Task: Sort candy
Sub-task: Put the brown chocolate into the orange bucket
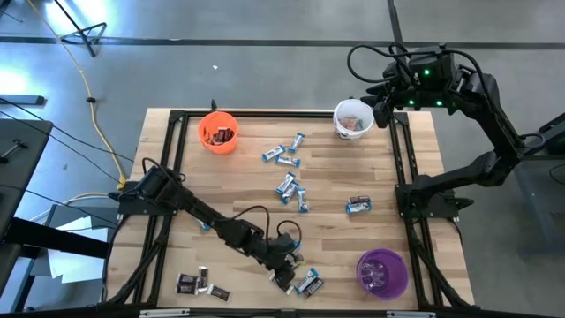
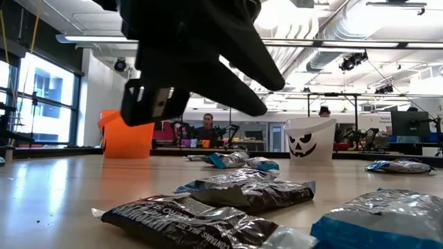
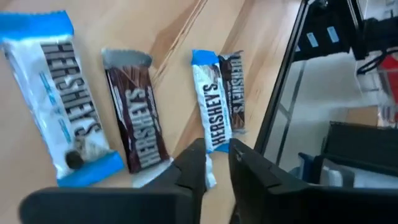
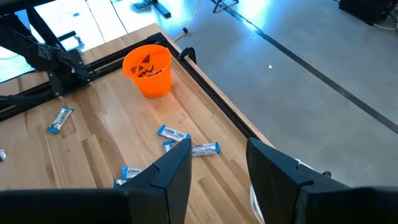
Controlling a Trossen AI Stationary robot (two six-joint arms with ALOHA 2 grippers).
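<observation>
Small wrapped candy bars lie scattered flat on the wooden table (image 1: 238, 190). A middle group (image 1: 289, 187) is mostly blue-and-white, and dark brown ones (image 1: 199, 284) lie by the near edge. My left gripper (image 1: 287, 276) hovers low over the near-edge bars, its fingers slightly apart. In the left wrist view a blue-and-white bar (image 3: 211, 106) lies past the left gripper (image 3: 217, 163), with a brown bar (image 3: 236, 87) beside it. In the low view nothing hangs from the left gripper (image 2: 149, 104). My right gripper (image 4: 217, 168) waits open, high above the white cup (image 1: 353, 119).
An orange cup (image 1: 218, 132) with brown bars stands far left. A purple cup (image 1: 381, 272) stands near right. Two more bars, a blue-and-white one (image 3: 59, 93) and a brown one (image 3: 134, 118), lie close to my left gripper. Black frame rails (image 1: 402, 177) border the table.
</observation>
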